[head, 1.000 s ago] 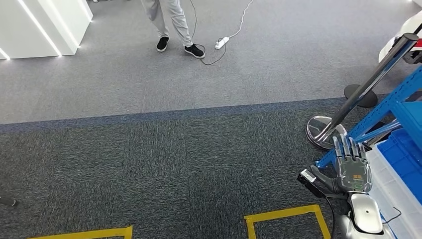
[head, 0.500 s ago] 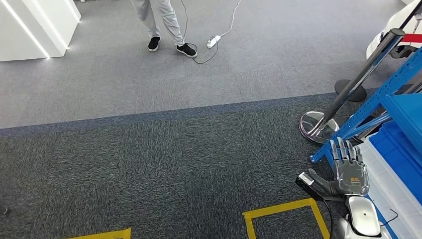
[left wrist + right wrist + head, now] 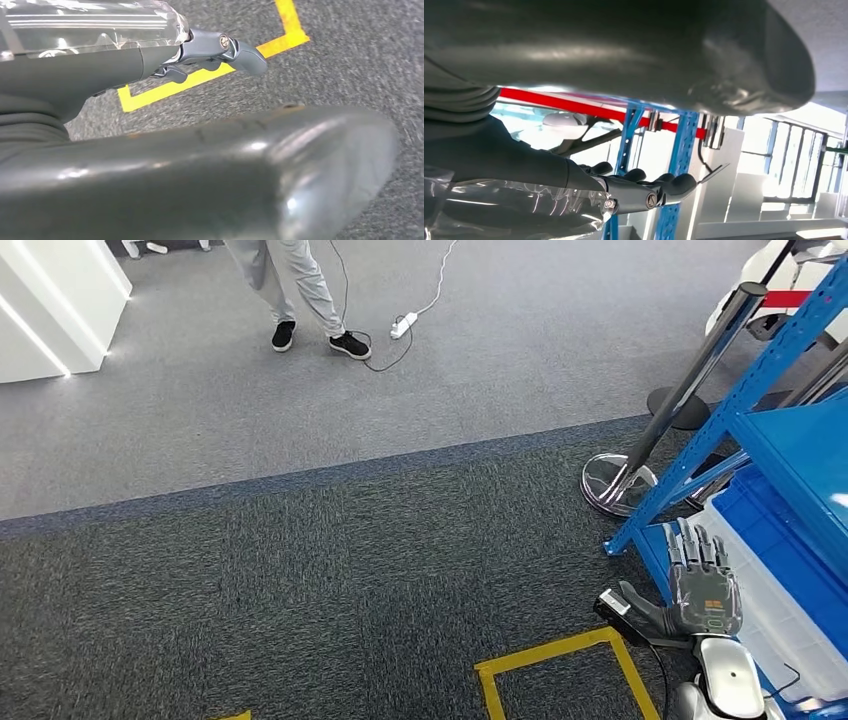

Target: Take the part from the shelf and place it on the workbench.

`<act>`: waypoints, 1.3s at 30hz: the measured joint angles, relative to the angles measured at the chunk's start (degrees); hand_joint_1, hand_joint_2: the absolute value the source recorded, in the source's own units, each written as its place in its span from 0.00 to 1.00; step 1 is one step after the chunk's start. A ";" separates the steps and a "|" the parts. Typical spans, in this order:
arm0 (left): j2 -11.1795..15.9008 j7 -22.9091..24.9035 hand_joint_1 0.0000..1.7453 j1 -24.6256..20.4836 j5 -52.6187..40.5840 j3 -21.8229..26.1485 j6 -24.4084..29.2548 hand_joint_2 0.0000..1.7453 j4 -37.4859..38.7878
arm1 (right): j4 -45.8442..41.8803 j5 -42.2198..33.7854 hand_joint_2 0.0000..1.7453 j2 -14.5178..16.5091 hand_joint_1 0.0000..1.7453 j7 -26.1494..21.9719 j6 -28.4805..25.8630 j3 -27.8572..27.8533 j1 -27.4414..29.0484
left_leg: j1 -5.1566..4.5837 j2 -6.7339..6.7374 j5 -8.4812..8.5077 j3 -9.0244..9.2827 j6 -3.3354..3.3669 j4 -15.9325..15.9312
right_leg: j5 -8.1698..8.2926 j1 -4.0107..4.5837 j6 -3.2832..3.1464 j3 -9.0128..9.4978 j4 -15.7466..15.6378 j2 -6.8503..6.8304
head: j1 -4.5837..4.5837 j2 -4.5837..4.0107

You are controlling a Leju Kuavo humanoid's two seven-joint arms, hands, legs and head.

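Blue shelf (image 3: 740, 415): just beside my right hand (image 3: 705, 585).
Right hand: fingers straight, spread, holding nothing.
Left hand (image 3: 210, 47): fingers extended, empty, above carpet (image 3: 330, 570).

The right hand (image 3: 705, 585) hangs flat with fingers straight, just beside the blue shelf (image 3: 790, 455) frame and a white-walled blue bin (image 3: 775, 570) on its right. Ahead of it a chrome stanchion base (image 3: 612, 483) sits by the shelf leg. To its left the dark carpet (image 3: 300, 580) lies wide, crossed by yellow floor tape (image 3: 545, 652); a person's legs (image 3: 290, 290) and a power strip (image 3: 403, 324) stand well apart
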 joint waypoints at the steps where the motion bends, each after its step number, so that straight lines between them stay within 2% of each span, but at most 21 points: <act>1: 0.05 -0.07 0.00 0.01 -0.12 0.00 -0.11 0.00 0.00 | -0.27 -0.01 0.00 -0.01 0.00 0.08 0.03 0.00 0.23 | -0.10 -0.35 0.34 0.74 0.12 -1.70 | 0.05 -0.02 0.22 -0.12 0.00 0.21 | 0.01 0.00; 3: 0.13 -0.16 0.00 0.05 -0.34 0.00 -0.31 0.00 0.00 | -0.94 -0.04 0.00 -0.03 0.00 0.26 0.09 0.00 1.08 | -0.24 -0.29 0.41 0.95 0.41 -2.41 | 0.27 -0.13 0.89 -0.26 -0.17 0.61 | 0.02 0.00; 5: 0.18 -0.17 0.00 0.03 -0.56 0.00 -0.42 0.00 0.00 | -1.86 -0.07 0.00 -0.13 0.00 0.46 0.25 -0.01 2.01 | -0.09 0.22 0.98 1.23 1.06 -3.26 | -0.49 -0.12 1.47 -0.78 1.03 0.04 | 0.03 0.00; 6: 0.18 -0.17 0.00 0.01 -0.70 0.00 -0.45 0.00 0.00 | -2.33 -0.08 0.00 -0.20 0.00 0.61 0.39 -0.02 2.32 | 0.02 0.50 1.25 1.37 1.38 -3.71 | -1.73 -0.04 1.68 -1.60 2.94 -0.45 | 0.03 0.00; 9: 0.18 -0.06 0.00 0.05 -1.16 -0.02 -0.49 0.00 0.00 | -3.62 -0.08 0.00 -0.31 0.00 0.94 0.91 -0.10 3.69 | 0.01 1.22 1.40 1.33 1.68 -3.90 | -7.09 -0.09 2.01 -6.26 13.21 -1.38 | 0.03 0.00; 10: 0.18 0.03 0.00 0.06 -1.28 -0.02 -0.50 0.00 0.00 | -3.99 -0.08 0.00 -0.32 0.00 0.98 1.04 -0.15 4.34 | 0.00 1.44 1.37 1.29 1.67 -3.84 | -7.70 -0.21 2.13 -7.27 15.40 -1.44 | 0.03 0.00; 11: 0.18 0.10 0.00 0.07 -1.39 -0.02 -0.52 0.00 0.00 | -4.36 -0.08 0.00 -0.33 0.00 1.01 1.14 -0.22 4.92 | 0.02 1.65 1.31 1.27 1.62 -3.75 | -7.17 -0.34 2.26 -7.28 15.52 -1.53 | 0.03 0.00; 12: 0.18 0.15 0.00 0.07 -1.47 -0.03 -0.56 0.00 0.00 | -4.71 -0.08 0.00 -0.37 0.00 1.02 1.18 -0.33 5.37 | 0.06 1.86 1.22 1.27 1.50 -3.62 | -5.64 -0.50 2.38 -6.17 13.38 -1.71 | 0.02 0.00; 14: 0.23 0.22 0.00 0.03 -1.59 -0.05 -0.62 0.00 0.00 | -5.40 -0.08 0.00 -0.49 0.00 1.06 1.27 -0.56 5.81 | 0.07 2.28 0.83 1.23 1.02 -3.08 | -2.14 -0.69 2.54 -2.16 5.63 -2.80 | 0.03 0.00; 16: 0.36 0.30 0.00 -0.07 -1.67 -0.09 -0.63 0.00 0.00 | -5.94 -0.08 0.00 -0.59 0.00 1.10 1.44 -0.77 6.08 | -0.17 2.62 0.38 1.11 0.41 -2.39 | -0.78 -0.61 2.10 0.07 0.96 -3.49 | 0.02 0.00; 19: 0.41 0.39 0.00 -0.17 -1.85 -0.21 -0.63 0.00 0.00 | -6.44 -0.07 0.00 -0.62 0.00 1.14 1.68 -1.07 6.59 | -0.26 2.99 0.03 1.01 -0.37 -2.02 | -0.72 -0.44 0.97 -0.05 0.62 -2.92 | 0.01 0.00; 21: 0.39 0.46 0.00 -0.25 -2.05 -0.29 -0.62 0.00 0.00 | -6.82 -0.05 0.00 -0.62 0.00 1.16 1.75 -1.29 6.61 | -0.05 2.65 -1.75 0.11 -0.94 0.31 | -0.53 -0.50 0.28 -0.04 0.47 -2.55 | 0.01 0.00; 24: 0.37 0.62 0.00 -0.34 -2.17 -0.36 -0.61 0.00 0.00 | -7.09 -0.01 0.00 -0.62 0.00 1.22 2.03 -1.40 6.53 | 0.14 1.77 -7.18 -4.58 -1.38 11.03 | -0.44 -0.26 -0.28 -0.09 0.43 -1.98 | 0.00 0.00; 25: 0.37 0.67 0.00 -0.34 -2.16 -0.37 -0.60 0.00 0.00 | -7.09 0.01 0.00 -0.62 0.00 1.25 2.19 -1.40 6.52 | 0.15 1.66 -8.01 -5.94 -1.31 13.95 | -0.44 -0.09 -0.33 -0.09 0.43 -1.73 | 0.00 0.00; 26: 0.36 0.70 0.00 -0.34 -2.16 -0.38 -0.60 0.00 0.00 | -7.09 0.02 0.00 -0.62 0.00 1.28 2.33 -1.40 6.45 | 0.12 1.61 -7.72 -6.42 -1.08 14.87 | -0.43 0.08 -0.36 -0.07 0.44 -1.46 | 0.00 0.00; 27: 0.36 0.70 0.00 -0.35 -2.15 -0.39 -0.60 0.00 0.00 | -7.09 0.01 0.00 -0.62 0.00 1.34 2.50 -1.40 6.28 | 0.04 1.52 -6.33 -5.82 -0.72 13.46 | -0.43 0.23 -0.38 -0.01 0.44 -1.14 | 0.00 0.00; 29: 0.39 0.69 0.00 -0.41 -2.13 -0.39 -0.57 0.00 0.00 | -7.06 -0.02 0.00 -0.62 0.00 1.39 2.74 -1.40 5.72 | -0.37 0.82 -2.20 -2.27 0.28 5.64 | -0.42 0.36 -0.38 0.11 0.43 -0.55 | 0.00 0.00; 31: 0.45 0.71 0.00 -0.50 -2.01 -0.39 -0.48 0.00 0.00 | -6.84 -0.19 0.00 -0.62 0.00 1.07 2.82 -1.38 5.07 | -0.83 -0.01 -0.09 0.66 0.96 -0.77 | -0.31 0.31 -0.18 0.00 0.43 -0.07 | 0.00 0.00; 35: 0.40 0.81 0.00 -0.65 -1.32 -0.38 -0.06 0.00 0.00 | -5.40 -0.32 0.00 -0.60 0.00 0.06 2.60 -1.09 3.70 | -0.82 0.19 0.69 1.63 1.49 -3.36 | -0.24 0.13 0.84 -0.34 0.41 0.11 | 0.01 0.00; 37: 0.22 0.79 0.00 -0.67 -1.07 -0.35 0.25 0.00 0.00 | -4.08 0.01 0.00 -0.52 0.00 -0.07 2.47 -0.87 2.04 | -0.51 0.75 1.44 1.91 1.83 -4.48 | -2.41 0.19 1.34 -1.74 3.42 -0.75 | 0.02 0.00; 39: 0.02 0.78 0.00 -0.63 -0.96 -0.32 0.43 0.00 0.00 | -2.39 0.34 0.00 -0.32 0.00 -0.04 2.48 -0.51 0.23 | -0.54 1.28 1.61 1.76 1.97 -4.60 | -6.04 -0.03 1.84 -5.07 10.47 -1.37 | 0.02 0.00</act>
